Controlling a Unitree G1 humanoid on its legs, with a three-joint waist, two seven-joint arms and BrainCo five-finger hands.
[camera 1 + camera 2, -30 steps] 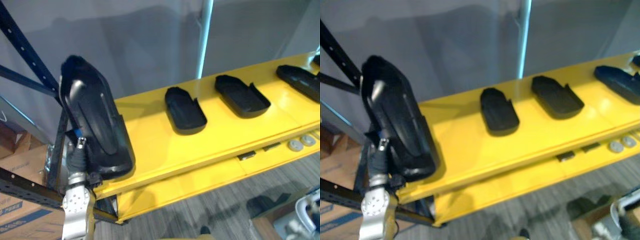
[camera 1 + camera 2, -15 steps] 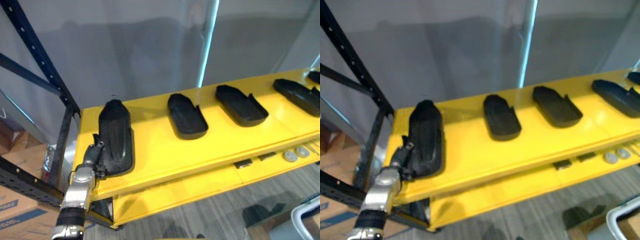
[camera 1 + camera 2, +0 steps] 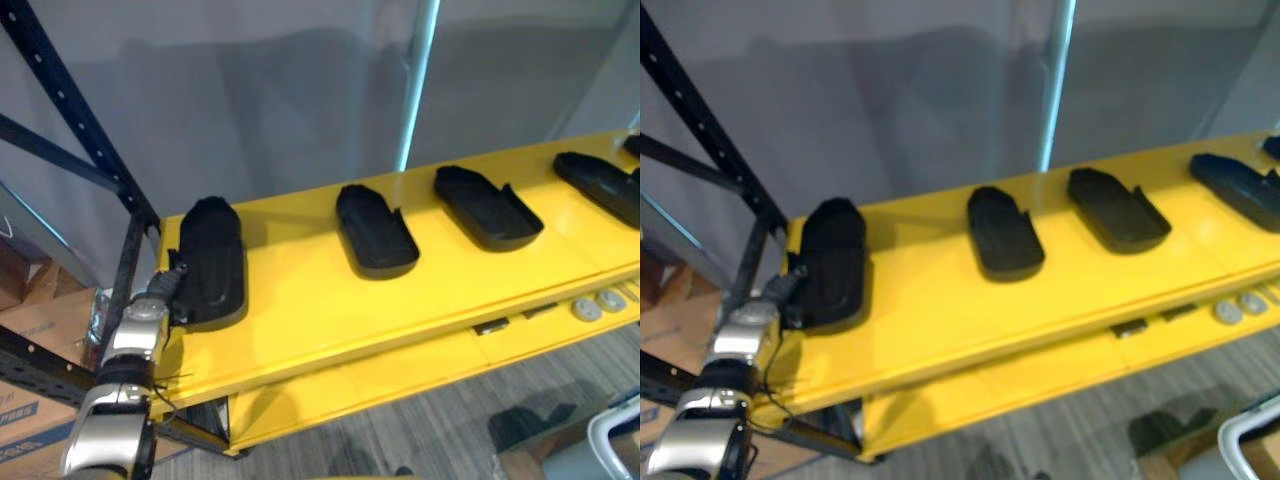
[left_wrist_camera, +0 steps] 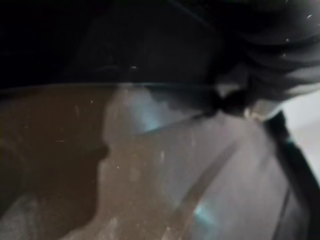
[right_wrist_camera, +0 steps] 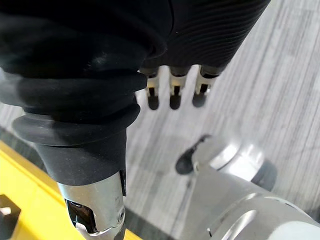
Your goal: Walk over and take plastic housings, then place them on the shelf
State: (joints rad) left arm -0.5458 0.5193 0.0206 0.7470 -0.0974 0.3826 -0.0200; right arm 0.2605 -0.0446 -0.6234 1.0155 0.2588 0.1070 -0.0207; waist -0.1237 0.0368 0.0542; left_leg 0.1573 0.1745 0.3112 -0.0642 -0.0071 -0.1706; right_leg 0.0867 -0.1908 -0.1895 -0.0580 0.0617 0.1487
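Observation:
A black plastic housing (image 3: 210, 262) lies flat on the left end of the yellow shelf (image 3: 320, 300). My left hand (image 3: 168, 288) is at its near left edge, touching it; the housing and the hand's dark cover hide its grip. The left wrist view is dark, with the housing's underside (image 4: 150, 45) right against the camera. Four more black housings (image 3: 375, 230) (image 3: 488, 207) (image 3: 600, 185) lie in a row further right on the same shelf. My right hand (image 5: 172, 95) hangs over the grey floor, fingers straight and empty.
A dark blue rack upright (image 3: 75, 115) and braces stand at the shelf's left end. Cardboard boxes (image 3: 30, 300) sit low on the left. A lower yellow shelf (image 3: 400, 365) holds small round silver parts (image 3: 590, 305). A grey tub with a pale rim is on the floor.
The housing has gone from tilted upright in my left hand to lying flat on the shelf's left end. My left hand has sunk.

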